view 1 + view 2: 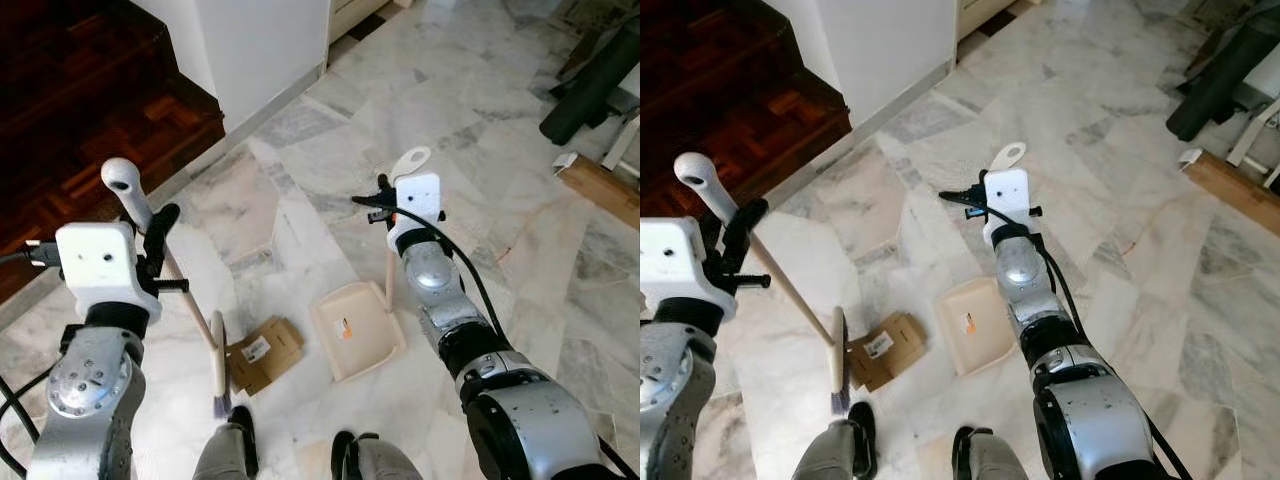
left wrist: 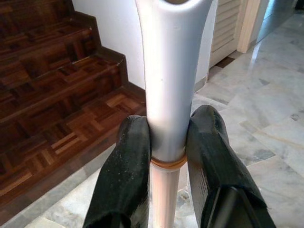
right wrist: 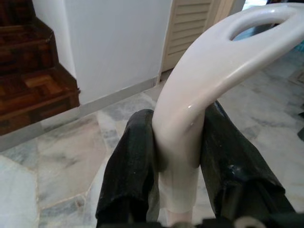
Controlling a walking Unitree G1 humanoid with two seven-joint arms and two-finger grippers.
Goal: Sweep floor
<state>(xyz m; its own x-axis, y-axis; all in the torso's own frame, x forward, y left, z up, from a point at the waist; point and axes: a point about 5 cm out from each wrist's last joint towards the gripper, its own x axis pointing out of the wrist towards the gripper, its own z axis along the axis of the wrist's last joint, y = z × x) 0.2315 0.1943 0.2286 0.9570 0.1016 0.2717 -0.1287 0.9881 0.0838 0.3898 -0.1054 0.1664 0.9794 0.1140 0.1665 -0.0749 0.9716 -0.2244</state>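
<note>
Cardboard scrap [image 1: 264, 352] lies on the marble floor [image 1: 300, 170] at our 11 o'clock, not yet swept. Our left hand [image 2: 167, 156] grips the broom [image 1: 190, 310]; at 1 o'clock, our right hand [image 3: 178, 156] grips the dustpan [image 1: 357, 330].

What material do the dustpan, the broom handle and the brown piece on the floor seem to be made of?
Dustpan: likely plastic, cream, smooth, with glossy highlights on its grip.
Broom handle: the shaft looks like pale wood; its white top seems glossy plastic.
Brown piece: apparently cardboard, matte, folded flat, with a white label.
</note>
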